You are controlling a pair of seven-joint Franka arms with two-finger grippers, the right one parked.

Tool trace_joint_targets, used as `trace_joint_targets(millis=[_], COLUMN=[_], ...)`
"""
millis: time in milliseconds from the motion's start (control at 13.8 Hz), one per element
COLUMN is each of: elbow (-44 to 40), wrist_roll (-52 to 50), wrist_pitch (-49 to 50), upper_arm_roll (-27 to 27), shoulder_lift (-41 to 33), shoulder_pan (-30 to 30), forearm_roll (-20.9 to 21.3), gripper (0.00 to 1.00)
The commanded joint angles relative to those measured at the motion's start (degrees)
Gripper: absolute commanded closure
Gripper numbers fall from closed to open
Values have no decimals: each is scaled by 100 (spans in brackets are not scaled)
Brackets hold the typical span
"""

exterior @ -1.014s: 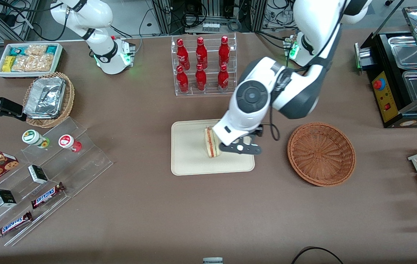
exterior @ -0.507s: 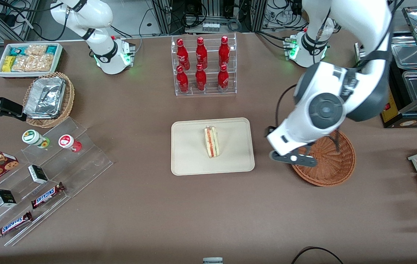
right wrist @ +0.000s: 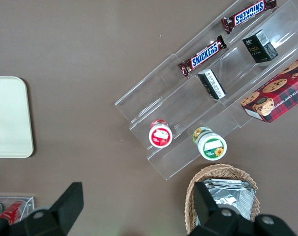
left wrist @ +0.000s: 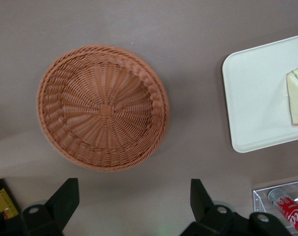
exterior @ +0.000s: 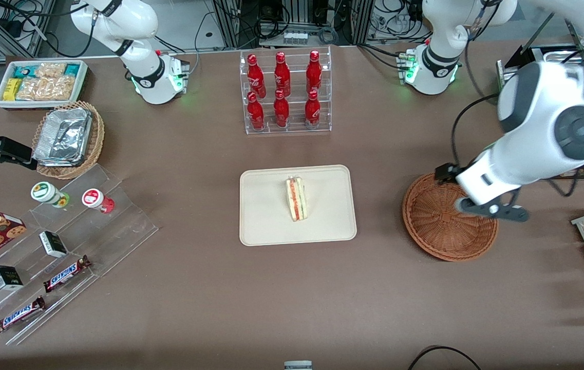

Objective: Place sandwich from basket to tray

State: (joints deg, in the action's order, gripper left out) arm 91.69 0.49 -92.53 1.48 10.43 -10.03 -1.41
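The tool point(left wrist: 132, 204) hangs spread wide and holding nothing above the brown desk point(left wrist: 188, 64), just beside the bare basket point(left wrist: 104, 108), well apart from the tray point(left wrist: 254, 93) carrying the sandwich point(left wrist: 297, 98).

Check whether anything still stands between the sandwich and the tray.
Nothing does: the sandwich already lies on the tray. The basket is empty, and the gripper hangs above its edge toward the working arm's end, jaws open and holding nothing.

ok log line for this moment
sandwich: on tray | basket: empty | gripper: open, above basket
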Motion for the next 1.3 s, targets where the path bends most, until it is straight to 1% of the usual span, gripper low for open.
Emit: trace_joint_targets(millis=[0,217,435,652,797,942,1087,1232], elbow=[490,639,666,640,622,421,236,122], wrist_roll=[109,118,127,118,92,56,65,65], wrist_pitch=[129,314,604,841,973,1244,1255,1237], upper_arm_roll=[46,72,133,581,573,529,372,345], shoulder_lift=[-638,-928,-1139,-1280,-1377,-1421,-1273,-1114], shoulder_pan=[238,563,695,1169,1188,1188,1144,1083], forearm_roll=[35,53,62,71,97,88,79,97], gripper=[0,0,0,0,0,0,0,0])
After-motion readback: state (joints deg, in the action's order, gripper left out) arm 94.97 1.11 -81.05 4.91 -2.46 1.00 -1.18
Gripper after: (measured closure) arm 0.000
